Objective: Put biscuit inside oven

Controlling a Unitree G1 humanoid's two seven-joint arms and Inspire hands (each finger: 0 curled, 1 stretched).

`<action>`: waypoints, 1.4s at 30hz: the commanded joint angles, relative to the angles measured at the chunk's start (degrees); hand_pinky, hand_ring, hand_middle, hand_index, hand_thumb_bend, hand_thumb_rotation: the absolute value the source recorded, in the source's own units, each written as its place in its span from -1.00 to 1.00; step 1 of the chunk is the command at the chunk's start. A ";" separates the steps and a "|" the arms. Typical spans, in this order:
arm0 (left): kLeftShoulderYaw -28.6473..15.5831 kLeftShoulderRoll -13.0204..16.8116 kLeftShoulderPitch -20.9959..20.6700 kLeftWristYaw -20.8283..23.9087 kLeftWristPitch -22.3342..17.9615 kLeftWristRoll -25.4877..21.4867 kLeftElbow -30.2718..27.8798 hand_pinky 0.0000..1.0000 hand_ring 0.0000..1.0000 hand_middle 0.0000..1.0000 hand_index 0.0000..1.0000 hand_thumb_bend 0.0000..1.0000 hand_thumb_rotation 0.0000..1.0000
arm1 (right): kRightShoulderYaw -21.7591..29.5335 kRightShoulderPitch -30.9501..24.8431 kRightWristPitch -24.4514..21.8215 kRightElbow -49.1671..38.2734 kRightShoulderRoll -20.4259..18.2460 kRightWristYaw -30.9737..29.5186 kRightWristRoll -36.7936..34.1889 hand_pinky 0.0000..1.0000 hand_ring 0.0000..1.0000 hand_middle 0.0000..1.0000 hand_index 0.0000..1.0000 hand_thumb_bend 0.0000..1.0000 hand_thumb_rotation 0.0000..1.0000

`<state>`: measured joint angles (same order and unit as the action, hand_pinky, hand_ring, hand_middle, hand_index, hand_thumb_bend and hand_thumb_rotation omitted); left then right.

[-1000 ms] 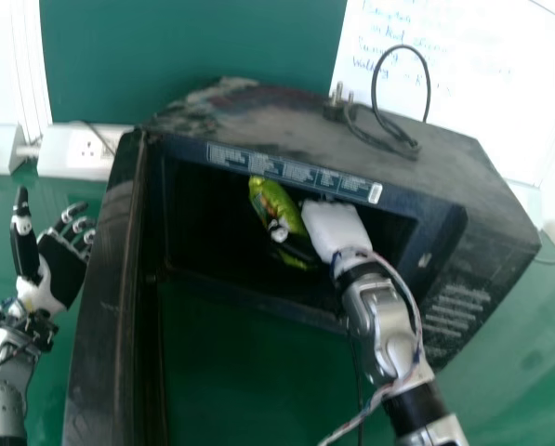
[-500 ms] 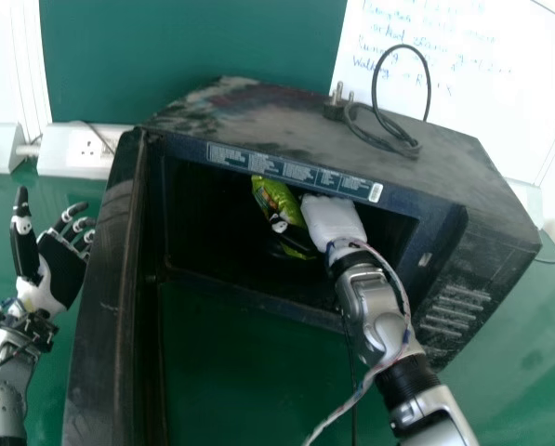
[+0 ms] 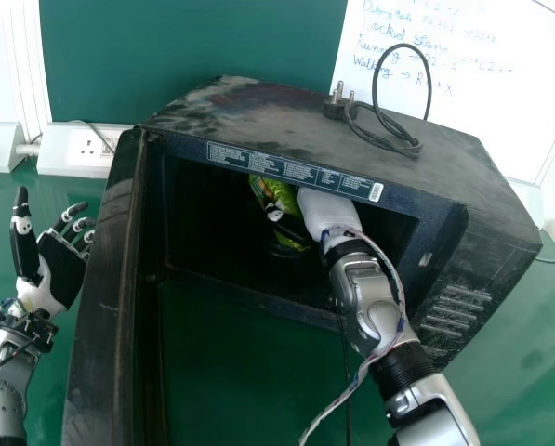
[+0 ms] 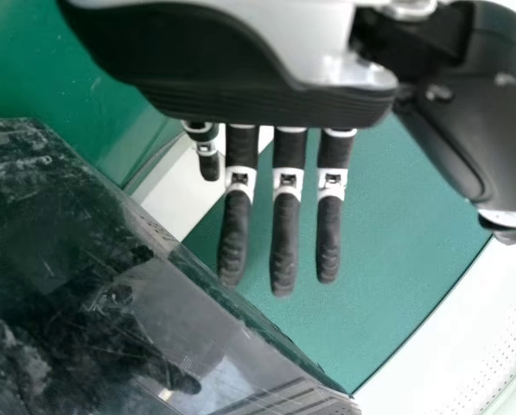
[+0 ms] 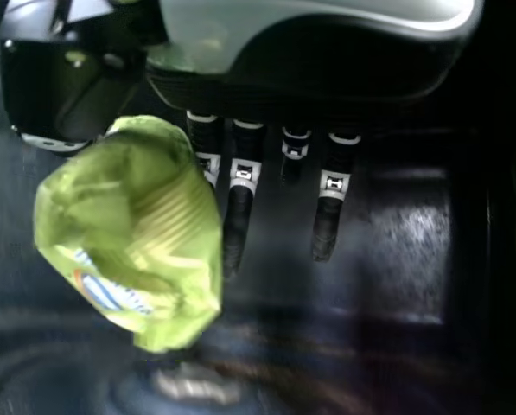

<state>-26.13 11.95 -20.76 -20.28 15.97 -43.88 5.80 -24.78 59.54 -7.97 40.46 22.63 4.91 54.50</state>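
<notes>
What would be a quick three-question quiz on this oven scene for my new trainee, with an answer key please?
1. True or false: the oven door is shut.
2. What lies on top of the oven?
a) a cup
b) a plug
c) a plate
3. Which of the robot's hands is inside the oven, next to the green packet?

Key: 1: false; 2: b; 3: the right hand.

in the head view, top of packet (image 3: 281,194) behind oven rim (image 3: 286,169), end of oven door (image 3: 105,297) beyond bottom edge
</notes>
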 commanded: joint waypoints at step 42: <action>-0.42 0.04 0.46 0.39 0.12 -0.14 -0.36 -0.54 -0.35 -0.18 -0.02 0.04 -0.85 | 3.86 -13.31 -10.66 -46.66 13.14 -44.68 -1.31 0.47 0.60 0.72 0.79 0.79 0.17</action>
<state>-26.23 11.92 -20.78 -19.95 16.21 -43.86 5.35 -22.23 47.96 -18.50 -3.58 34.58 -38.79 53.28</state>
